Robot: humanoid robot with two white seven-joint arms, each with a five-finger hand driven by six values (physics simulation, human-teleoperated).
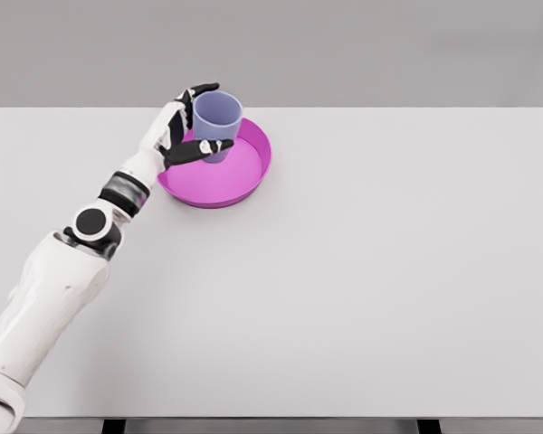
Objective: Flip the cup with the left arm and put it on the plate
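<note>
A pale lavender cup [219, 119] stands upright, mouth up, over the far part of the magenta plate [238, 176] at the table's back left. My left hand [192, 122] wraps the cup from the left. Its thumb [199, 149] crosses the cup's front and the other fingers curl round the far side. I cannot tell whether the cup's base touches the plate or hangs just above it. The left arm reaches in from the lower left corner. The right arm is out of view.
The plate lies on a wide white table [362, 271] whose far edge runs just behind the cup. Dark table legs [114, 426] show below the front edge.
</note>
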